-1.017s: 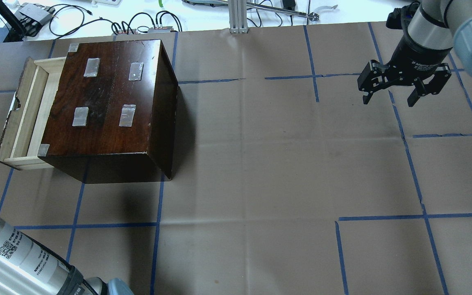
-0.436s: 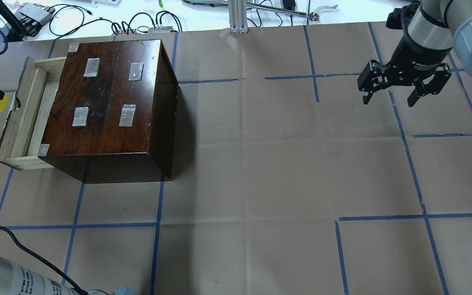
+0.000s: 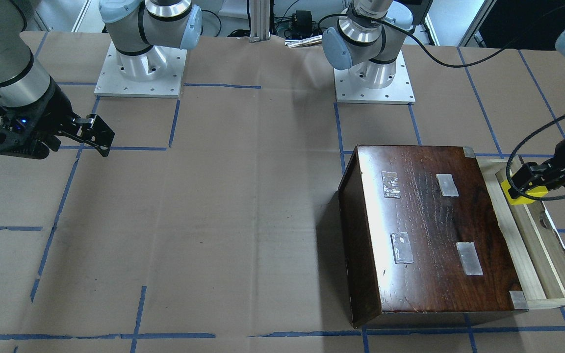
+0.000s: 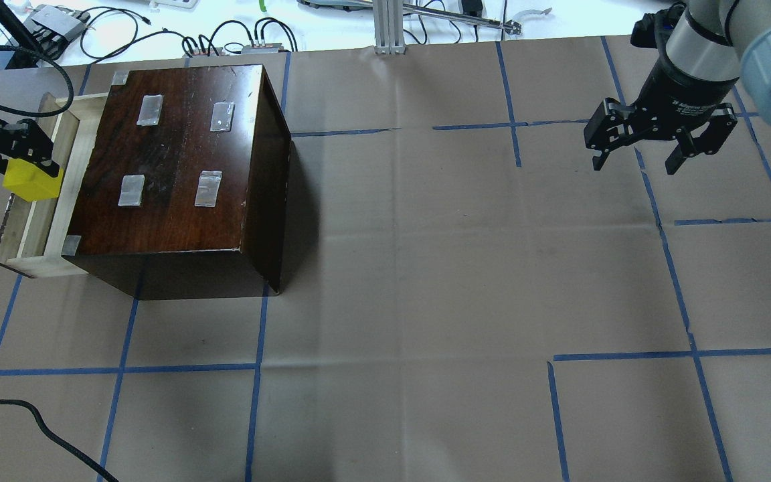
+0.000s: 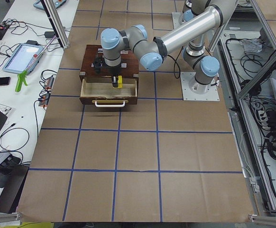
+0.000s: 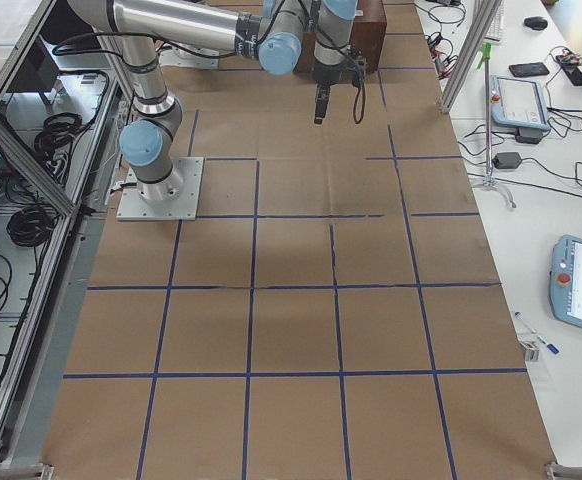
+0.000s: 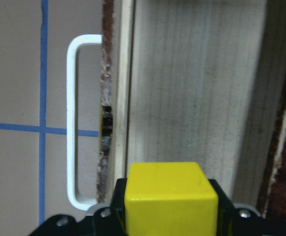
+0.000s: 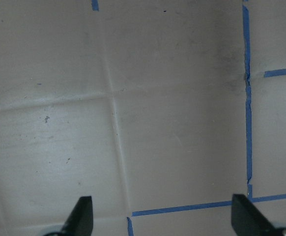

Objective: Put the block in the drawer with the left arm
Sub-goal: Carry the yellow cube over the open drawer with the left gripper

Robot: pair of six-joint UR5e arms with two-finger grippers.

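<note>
Block (image 4: 29, 182), bright yellow, sits pinched between the fingers of the left tool (image 4: 23, 167), held above the pale wooden floor of the drawer (image 4: 32, 231). That drawer stands pulled out from the dark wooden box (image 4: 171, 154). Well apart across the desk (image 4: 459, 268), the right tool (image 4: 634, 165) hangs with its fingers spread, gripping nothing.
</note>
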